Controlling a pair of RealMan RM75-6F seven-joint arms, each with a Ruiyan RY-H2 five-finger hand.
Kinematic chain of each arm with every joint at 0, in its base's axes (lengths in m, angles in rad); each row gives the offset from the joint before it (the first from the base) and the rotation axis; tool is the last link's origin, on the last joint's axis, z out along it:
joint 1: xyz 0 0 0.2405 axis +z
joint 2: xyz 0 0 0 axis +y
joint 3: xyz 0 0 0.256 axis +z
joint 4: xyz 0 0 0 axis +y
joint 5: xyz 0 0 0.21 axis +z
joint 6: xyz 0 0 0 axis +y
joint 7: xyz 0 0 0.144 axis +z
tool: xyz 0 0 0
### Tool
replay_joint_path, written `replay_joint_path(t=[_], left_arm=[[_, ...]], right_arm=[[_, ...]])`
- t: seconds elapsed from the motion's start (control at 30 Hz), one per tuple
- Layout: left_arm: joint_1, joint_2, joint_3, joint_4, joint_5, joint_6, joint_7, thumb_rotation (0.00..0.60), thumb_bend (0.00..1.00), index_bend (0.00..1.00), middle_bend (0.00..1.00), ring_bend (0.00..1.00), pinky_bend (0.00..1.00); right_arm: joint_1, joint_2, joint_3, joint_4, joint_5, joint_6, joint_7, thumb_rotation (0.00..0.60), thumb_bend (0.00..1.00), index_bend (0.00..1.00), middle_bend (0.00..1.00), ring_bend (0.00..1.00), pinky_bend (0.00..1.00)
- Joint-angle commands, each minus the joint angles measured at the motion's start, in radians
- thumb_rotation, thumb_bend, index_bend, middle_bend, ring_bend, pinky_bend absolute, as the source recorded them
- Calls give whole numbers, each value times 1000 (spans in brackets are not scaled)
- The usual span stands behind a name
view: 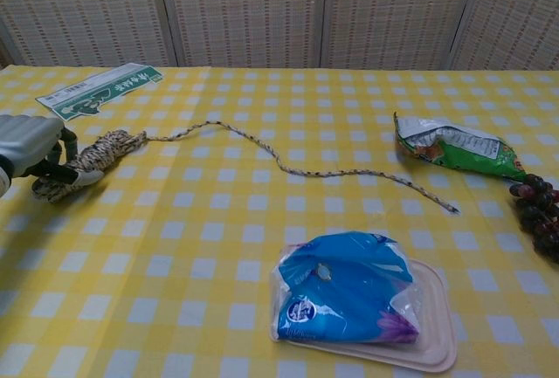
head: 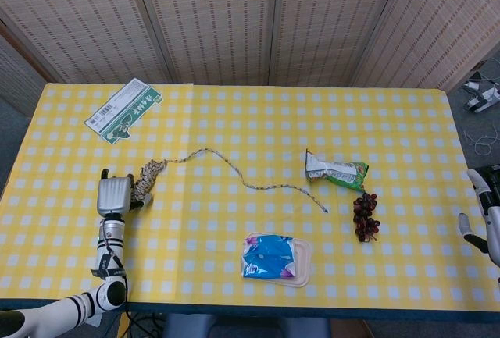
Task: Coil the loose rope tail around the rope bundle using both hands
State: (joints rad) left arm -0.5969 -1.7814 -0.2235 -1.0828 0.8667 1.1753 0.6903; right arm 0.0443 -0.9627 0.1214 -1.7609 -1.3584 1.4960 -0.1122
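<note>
At frame edge, right hand (head: pixel 486 221); fingers (head: pixel 467 229) indistinct

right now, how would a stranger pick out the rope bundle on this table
Start at the green-and-white packet near the table's far left corner, then come toward the near edge. The rope bundle lies there in the left hand, speckled tan, the only thing with a long tail trailing off.
</note>
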Motion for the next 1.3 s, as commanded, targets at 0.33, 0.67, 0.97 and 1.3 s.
replay_joint_path(t=[0.33,0.67,0.97,1.3], left_arm=[[2,-26,8,99,39,-29,-22,349,205,645,710,579,185],[2,-43,-3,159,75,-41,-76,414,268,695,772,620,218],[0,-30,-22,165,116,-43,-146,488,278,727,810,651,241],[-1,78,-59,33,237,7,-353,352,279,737,819,659,253]], right_arm=[[-1,4,0,-9,0,2,-11,600,395,100,87,25,52],[-3,5,0,-15,1,6,-16,600,395,100,87,25,52],[-4,5,0,-18,3,8,-20,600,395,100,87,25,52],[28,34,2,-55,-14,-34,-61,600,397,100,90,25,52]])
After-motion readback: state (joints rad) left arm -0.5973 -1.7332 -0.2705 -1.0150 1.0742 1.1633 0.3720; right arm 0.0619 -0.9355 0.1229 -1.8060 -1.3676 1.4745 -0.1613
